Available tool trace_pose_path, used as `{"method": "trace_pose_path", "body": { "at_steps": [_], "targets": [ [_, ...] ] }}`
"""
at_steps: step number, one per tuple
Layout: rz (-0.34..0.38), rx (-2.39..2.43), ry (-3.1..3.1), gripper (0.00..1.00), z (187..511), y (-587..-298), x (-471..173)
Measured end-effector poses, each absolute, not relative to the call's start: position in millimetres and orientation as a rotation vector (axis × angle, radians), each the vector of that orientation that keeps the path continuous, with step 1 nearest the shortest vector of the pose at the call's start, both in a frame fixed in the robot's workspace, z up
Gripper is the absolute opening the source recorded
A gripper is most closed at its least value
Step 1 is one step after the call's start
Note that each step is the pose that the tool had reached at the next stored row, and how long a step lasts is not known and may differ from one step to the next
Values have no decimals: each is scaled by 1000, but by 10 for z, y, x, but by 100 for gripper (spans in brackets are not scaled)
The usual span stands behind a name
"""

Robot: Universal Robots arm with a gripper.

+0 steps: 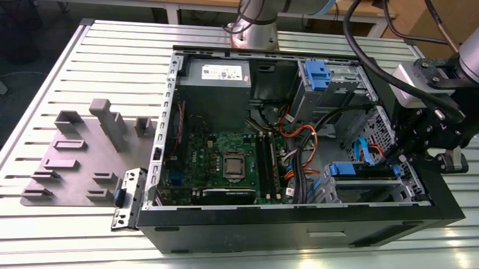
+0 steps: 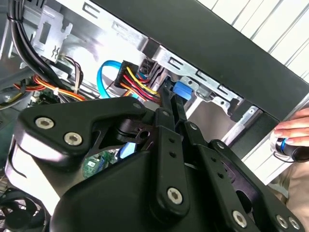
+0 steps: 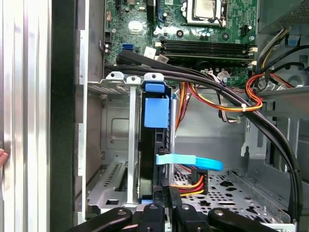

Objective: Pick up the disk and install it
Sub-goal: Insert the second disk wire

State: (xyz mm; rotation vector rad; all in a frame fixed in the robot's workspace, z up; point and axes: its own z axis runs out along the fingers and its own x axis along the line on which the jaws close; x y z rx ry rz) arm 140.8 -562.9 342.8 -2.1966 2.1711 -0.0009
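Observation:
The disk (image 3: 155, 145) stands on edge in the lower drive bay of the open computer case (image 1: 299, 224), its blue bracket (image 3: 156, 111) facing out. In the exterior view the blue bracket (image 1: 349, 168) shows in the bay at the case's right end. My gripper (image 1: 400, 162) hangs over that end of the case. In both wrist views the two fingers lie close together, shut, with their tips (image 2: 168, 89) at the disk's near end beside the blue bracket (image 2: 183, 90). My gripper (image 3: 166, 212) points straight along the disk's edge.
Black, orange and yellow-red cable bundles (image 3: 217, 92) and a blue flat cable (image 3: 190, 162) cross beside the bay. A second blue bracket (image 1: 316, 75) sits in the upper bay. A grey fixture plate (image 1: 75, 162) lies left of the case. A person's hand (image 2: 294, 130) rests outside the case wall.

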Motion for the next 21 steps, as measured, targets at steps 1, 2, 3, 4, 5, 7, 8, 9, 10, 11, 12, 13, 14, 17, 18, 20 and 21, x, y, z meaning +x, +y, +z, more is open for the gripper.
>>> {"method": "trace_pose_path", "body": {
  "at_steps": [1,2,3,4,5,7,8,9,10,11,12,13,14,17,18,20,21],
  "targets": [
    [-1,-2196,2171,16,3428,-5638,1404],
    [-2,-2196,2171,16,3427,-5646,1401],
    [-2,-2196,2170,16,3427,-5653,1398],
    [-2,-2196,2170,16,3426,-5657,1397],
    [-2,-2196,2170,16,3424,-5660,1396],
    [-2,-2196,2170,16,3417,-5664,1395],
    [-2,-2196,2171,16,3414,-5664,1395],
    [-2,-2196,2170,16,3410,-5665,1395],
    [-2,-2196,2170,16,3406,-5665,1395],
    [-3,-2196,2170,16,3404,-5665,1395],
    [-3,-2196,2170,16,3404,-5666,1395],
    [-3,-2196,2171,16,3403,-5666,1395],
    [-3,-2196,2170,16,3403,-5666,1395],
    [-2,-2196,2170,16,3402,-5665,1394],
    [-2,-2196,2170,16,3402,-5665,1395],
    [-2,-2196,2170,16,3401,-5665,1395],
    [-2,-2196,2170,17,3401,-5665,1395]
  ]
}}
